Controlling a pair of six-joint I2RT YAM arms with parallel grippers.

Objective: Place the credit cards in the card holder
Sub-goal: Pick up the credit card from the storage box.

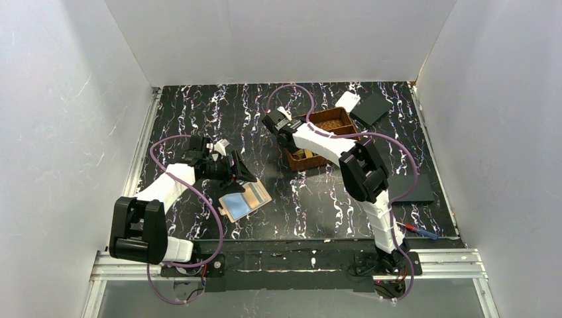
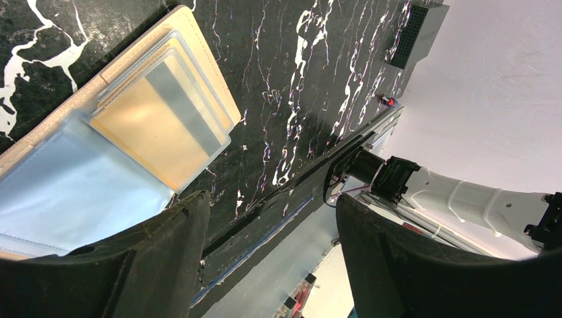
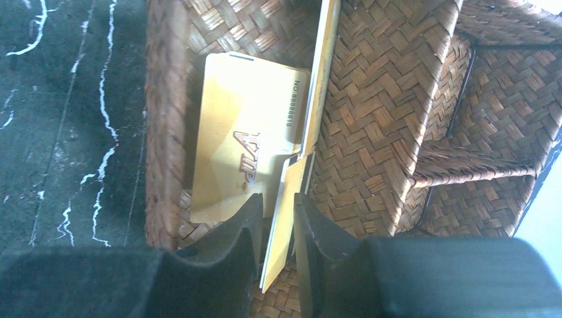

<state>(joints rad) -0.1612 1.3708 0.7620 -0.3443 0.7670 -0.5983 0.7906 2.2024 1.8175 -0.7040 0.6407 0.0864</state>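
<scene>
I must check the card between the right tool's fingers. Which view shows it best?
The right wrist view: the card shows large and sharp between the right tool's fingers, over the basket. The top view is too far to show it; the left wrist view lacks it.

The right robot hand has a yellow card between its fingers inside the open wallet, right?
Not quite. The right gripper does have a yellow card between its fingers, but inside the woven basket. The open wallet lies apart from it. The right wrist view shows the basket.
</scene>
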